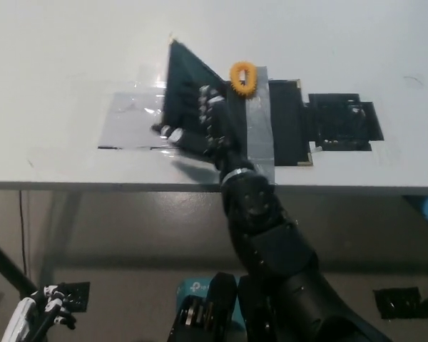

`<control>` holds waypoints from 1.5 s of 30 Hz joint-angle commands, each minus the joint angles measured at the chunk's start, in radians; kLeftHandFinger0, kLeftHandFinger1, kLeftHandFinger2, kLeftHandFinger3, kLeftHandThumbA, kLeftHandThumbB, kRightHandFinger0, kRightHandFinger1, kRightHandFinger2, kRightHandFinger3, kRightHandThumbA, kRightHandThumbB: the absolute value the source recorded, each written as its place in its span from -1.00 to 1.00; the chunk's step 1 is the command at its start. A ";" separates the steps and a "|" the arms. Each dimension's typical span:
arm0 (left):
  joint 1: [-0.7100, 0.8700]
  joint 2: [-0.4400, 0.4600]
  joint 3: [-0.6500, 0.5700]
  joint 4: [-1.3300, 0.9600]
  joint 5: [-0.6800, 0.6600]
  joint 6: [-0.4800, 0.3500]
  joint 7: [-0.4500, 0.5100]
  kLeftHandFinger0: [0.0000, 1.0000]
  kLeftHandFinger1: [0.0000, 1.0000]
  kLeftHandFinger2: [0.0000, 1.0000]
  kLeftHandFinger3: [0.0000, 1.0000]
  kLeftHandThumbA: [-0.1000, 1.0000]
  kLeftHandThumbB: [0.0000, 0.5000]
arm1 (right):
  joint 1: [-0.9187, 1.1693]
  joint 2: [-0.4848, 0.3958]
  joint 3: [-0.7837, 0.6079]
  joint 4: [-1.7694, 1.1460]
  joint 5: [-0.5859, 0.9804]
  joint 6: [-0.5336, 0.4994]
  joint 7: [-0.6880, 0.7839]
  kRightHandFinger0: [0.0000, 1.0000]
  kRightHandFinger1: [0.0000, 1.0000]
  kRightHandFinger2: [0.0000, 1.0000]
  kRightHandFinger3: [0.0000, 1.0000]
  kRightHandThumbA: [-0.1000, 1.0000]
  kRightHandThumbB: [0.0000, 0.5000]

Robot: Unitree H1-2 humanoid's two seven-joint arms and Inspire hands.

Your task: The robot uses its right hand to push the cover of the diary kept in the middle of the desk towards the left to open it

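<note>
Where the black right hand (203,121) meets the diary (200,100), we see its fingers (207,107) spread apart and pressed flat against the underside of the black cover (185,85), gripping nothing. The cover stands raised and tilted toward the left, its top corner pointing up at the far side. Just right of the hand lies a silver-grey page or tape strip (257,125), and beyond it the black inside panel (285,121) lying flat near the front edge of the white desk (342,43). An orange ring-shaped piece (243,78) sits at the diary's far edge. Left of the cover we note a clear plastic sheet (128,117) taped flat on the desk. The white left hand (39,317) hangs below desk level at lower left, fingers loosely apart, holding nothing.
</note>
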 commanded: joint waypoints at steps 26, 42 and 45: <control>-0.042 0.035 -0.041 -0.042 0.034 0.015 -0.012 -0.27 -0.37 -0.37 -0.15 0.07 0.96 | -0.032 -0.070 0.138 0.233 -0.306 -0.038 -0.041 0.24 0.32 0.38 0.57 1.00 0.05; -0.007 0.025 -0.019 -0.035 0.020 0.002 -0.009 -0.31 -0.39 -0.36 -0.10 0.08 0.97 | -0.051 -0.036 -0.108 -0.156 -0.060 0.270 0.134 0.79 0.84 0.72 0.82 1.00 0.03; 0.003 0.027 -0.011 -0.028 0.011 -0.009 -0.014 -0.32 -0.39 -0.35 -0.09 0.08 0.99 | -0.063 -0.018 -0.190 -0.250 0.014 0.379 0.154 0.79 0.88 0.77 0.89 1.00 -0.01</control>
